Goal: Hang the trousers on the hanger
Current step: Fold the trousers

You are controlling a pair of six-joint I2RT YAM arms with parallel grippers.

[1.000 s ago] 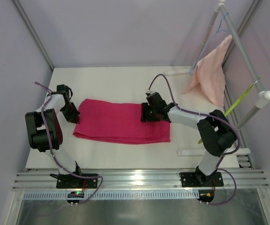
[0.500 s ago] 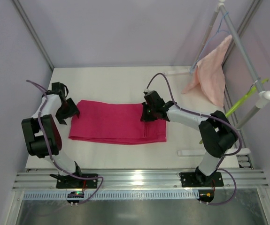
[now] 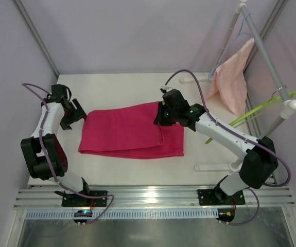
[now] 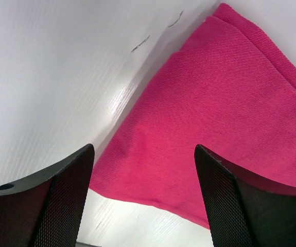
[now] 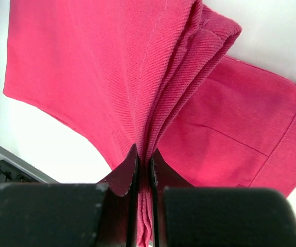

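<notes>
The magenta-pink trousers lie folded across the middle of the white table. My right gripper is shut on their upper right edge, and the pinched fold rises well off the table. My left gripper stands open just off the trousers' left end, with nothing between its fingers. The lime-green hanger hangs slanted from the rack at the right, clear of both grippers.
A pale salmon-pink towel hangs on a light-blue wire hanger from the white rack pole at the back right. A white rack foot lies near the table's front right. Metal rails run along the near edge.
My left gripper has opened, let go of the trousers' left end and drawn back to the left. My right gripper has shut on the upper right edge and lifted it well up.
</notes>
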